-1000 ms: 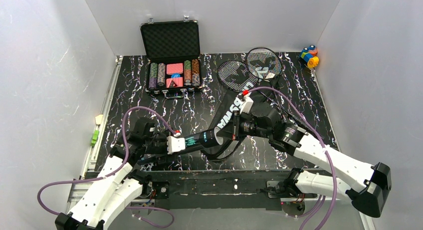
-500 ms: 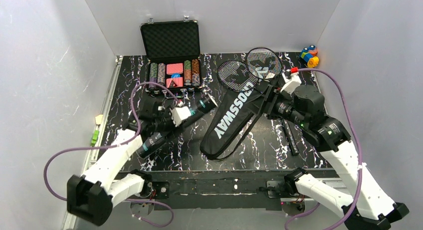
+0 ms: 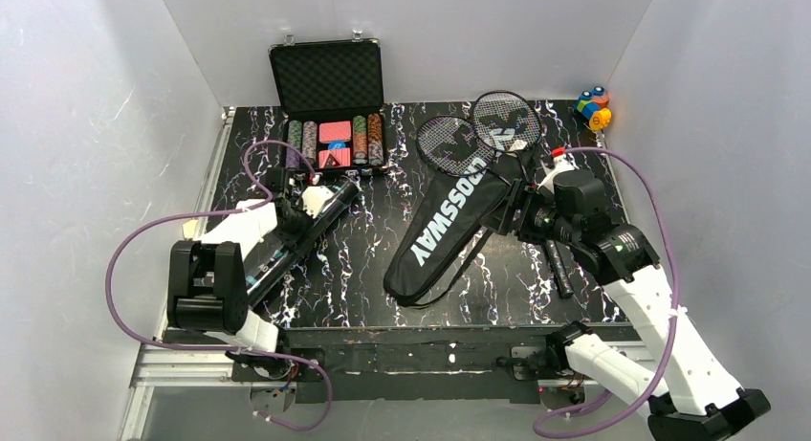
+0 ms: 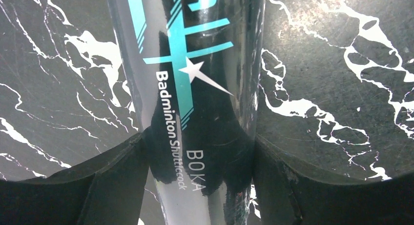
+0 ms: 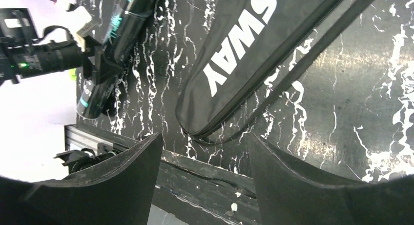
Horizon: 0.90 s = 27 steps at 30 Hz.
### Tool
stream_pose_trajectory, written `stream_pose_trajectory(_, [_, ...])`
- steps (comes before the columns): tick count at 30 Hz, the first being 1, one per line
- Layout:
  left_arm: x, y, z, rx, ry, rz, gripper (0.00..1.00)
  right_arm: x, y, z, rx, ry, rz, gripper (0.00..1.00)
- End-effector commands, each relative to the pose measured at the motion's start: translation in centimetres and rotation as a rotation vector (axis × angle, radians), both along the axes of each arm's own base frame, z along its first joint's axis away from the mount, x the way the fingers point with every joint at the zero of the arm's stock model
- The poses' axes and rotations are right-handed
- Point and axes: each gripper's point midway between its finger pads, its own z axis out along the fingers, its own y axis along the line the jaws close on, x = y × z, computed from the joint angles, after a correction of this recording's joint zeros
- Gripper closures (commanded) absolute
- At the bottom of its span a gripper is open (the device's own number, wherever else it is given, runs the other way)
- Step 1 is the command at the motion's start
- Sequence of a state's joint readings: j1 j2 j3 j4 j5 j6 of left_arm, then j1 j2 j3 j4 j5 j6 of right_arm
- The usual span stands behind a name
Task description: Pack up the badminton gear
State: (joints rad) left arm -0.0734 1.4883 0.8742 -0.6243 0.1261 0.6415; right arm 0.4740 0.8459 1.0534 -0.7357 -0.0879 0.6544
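The long black tube with teal print [image 4: 195, 88] lies slanted over the left side of the table [image 3: 330, 200]. My left gripper [image 3: 306, 214] is shut on its middle, both fingers pressing its sides [image 4: 200, 181]. The black CROSSWAY bag [image 3: 442, 226] lies diagonally at the centre. Two black-framed rackets [image 3: 449, 143] [image 3: 505, 121] rest behind it, their handles [image 3: 559, 269] near my right arm. My right gripper [image 3: 519, 214] hovers at the bag's upper right end, open with nothing between its fingers [image 5: 205, 181]. The right wrist view shows the bag [image 5: 244, 54] and tube [image 5: 117, 44].
An open black case of poker chips [image 3: 330, 116] stands at the back left. Small colourful toy blocks [image 3: 593, 107] sit in the back right corner. White walls enclose the table on three sides. The bag's strap [image 3: 449, 283] loops toward the front edge.
My right gripper opened, left the tube's end and swung to the back right beside the bag. My left arm carried the tube from the front centre to the left side.
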Motion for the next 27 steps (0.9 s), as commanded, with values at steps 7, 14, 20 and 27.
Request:
stream_pose_trajectory(7, [0.2, 1.4, -2.0, 0.051, 0.017, 0.037, 0.88, 1.4, -1.7, -3.2, -0.047, 0.122, -0.072, 0.26])
stream_pose_trajectory(14, [2.6, 0.5, 3.6, 0.002, -0.108, 0.029, 0.41, 3.4, -2.9, -3.4, -0.072, 0.150, -0.113, 0.19])
stream_pose_trajectory(20, [3.7, -3.5, 15.2, -0.167, -0.284, -0.029, 0.02, 6.4, -4.1, -2.5, -0.084, 0.158, -0.158, 0.16])
stream_pose_trajectory(27, [0.0, -11.2, 21.0, -0.311, -0.311, -0.202, 0.02, 8.9, -5.1, -3.4, -0.143, 0.202, -0.189, 0.13])
